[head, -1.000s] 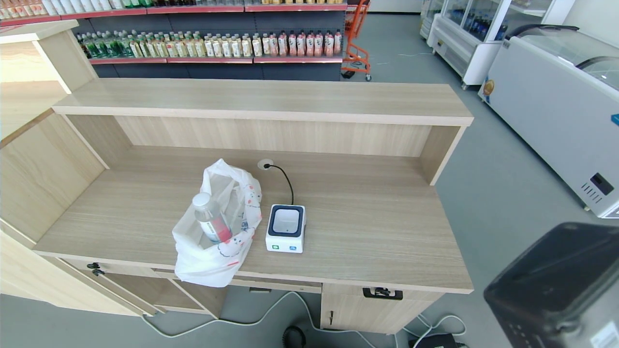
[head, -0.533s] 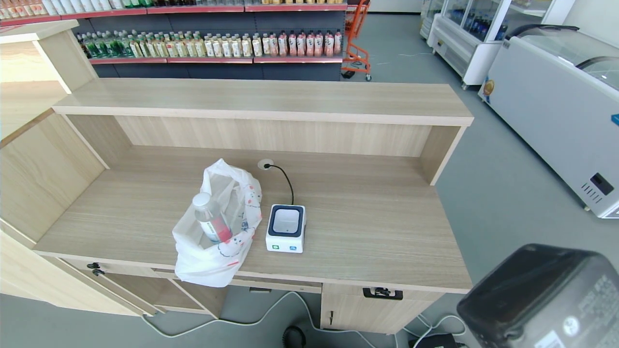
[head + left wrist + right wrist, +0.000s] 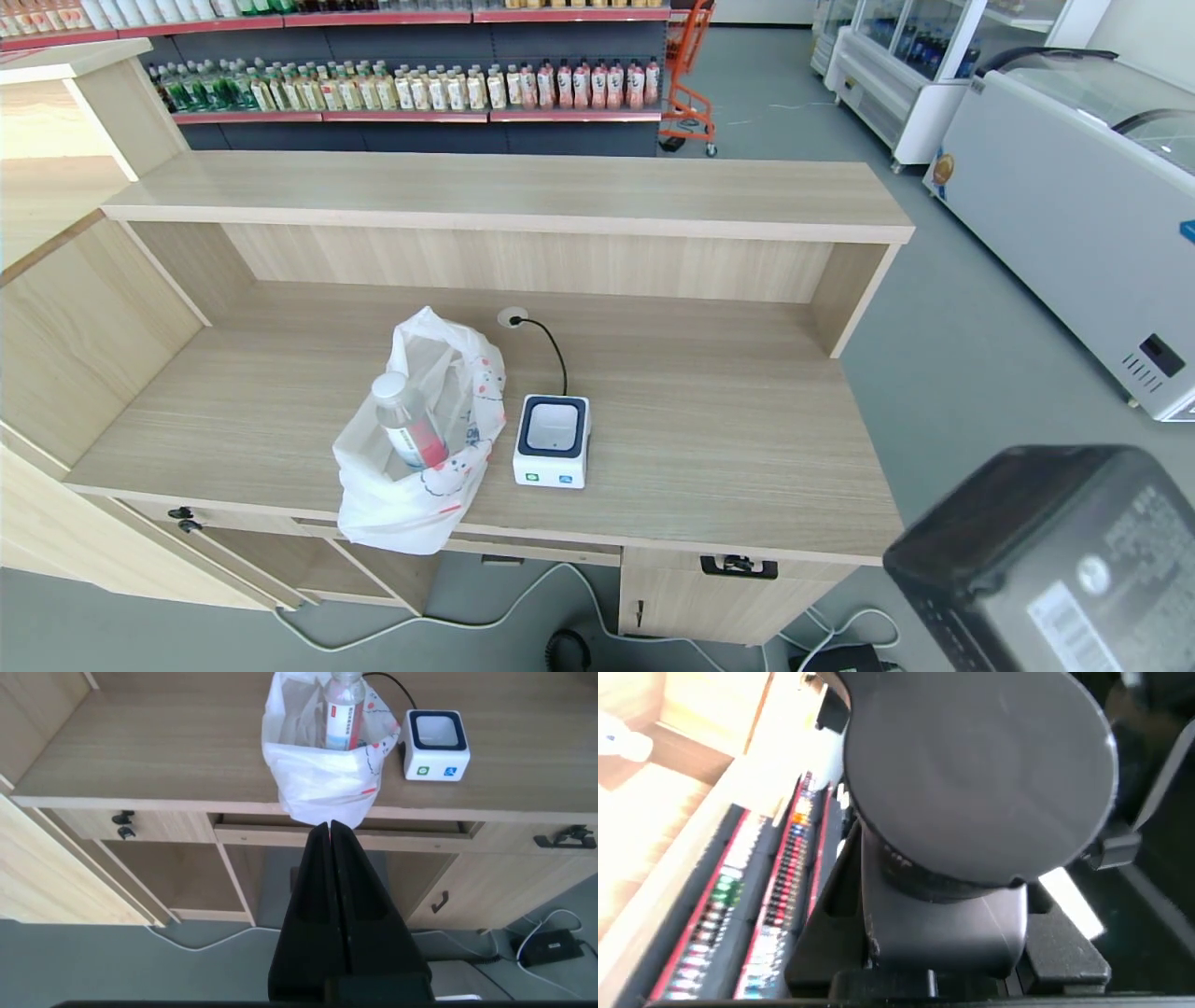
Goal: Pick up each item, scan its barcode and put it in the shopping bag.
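Scanner [image 3: 552,439] just beside shopping bag [image 3: 392,509] — cable [image 3: 558,355] behind.

I'm in a shop: drink shelves [image 3: 420,89] behind, chest freezers [image 3: 1074,215] to my right, an orange cart [image 3: 689,84], and a scanner [image 3: 552,439] on my checkout table [image 3: 700,420].

Your left claw [image 3: 330,833] is plain black. Just ahead of it you see the shopping bag [image 3: 392,513], milky white with small red and dark prints, and the bottle [image 3: 408,425] in it is clear with a red-and-white label. Ahead to the claw's right, the scanner [image 3: 552,441] is white and dark-framed with green and blue marks, on a pale wood-grain bench [image 3: 709,439].
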